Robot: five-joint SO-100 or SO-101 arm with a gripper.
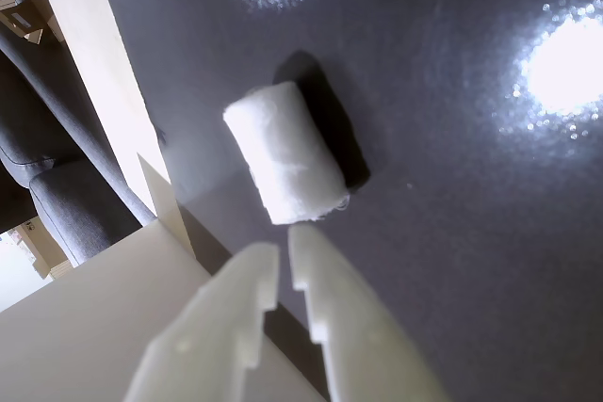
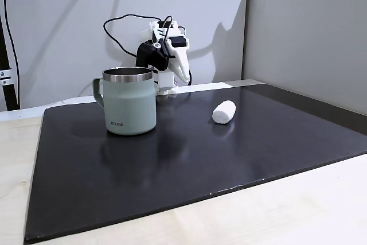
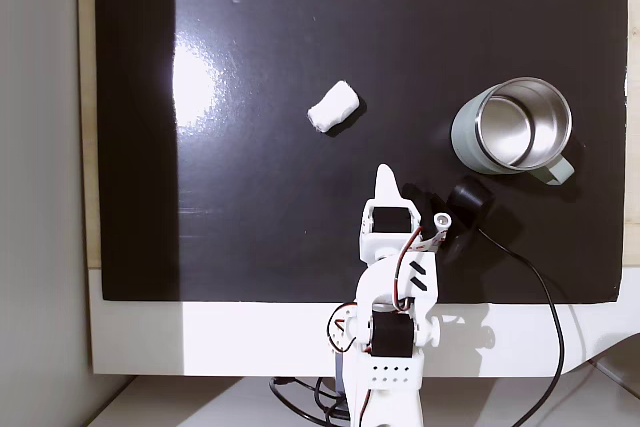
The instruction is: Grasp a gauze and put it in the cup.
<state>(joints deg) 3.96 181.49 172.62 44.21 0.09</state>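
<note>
The gripper (image 1: 285, 256) hangs nearly closed, empty, short of the gauze (image 1: 285, 152); descending unopened, it would likely roll the gauze off, away from the cup (image 3: 512, 127)

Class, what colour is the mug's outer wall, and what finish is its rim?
The mug is pale sage green with a bare steel rim, clearest in the side-on fixed view.

white gauze (image 3: 334, 107) roll lying on mat, green cup (image 3: 512, 129) upright
</note>
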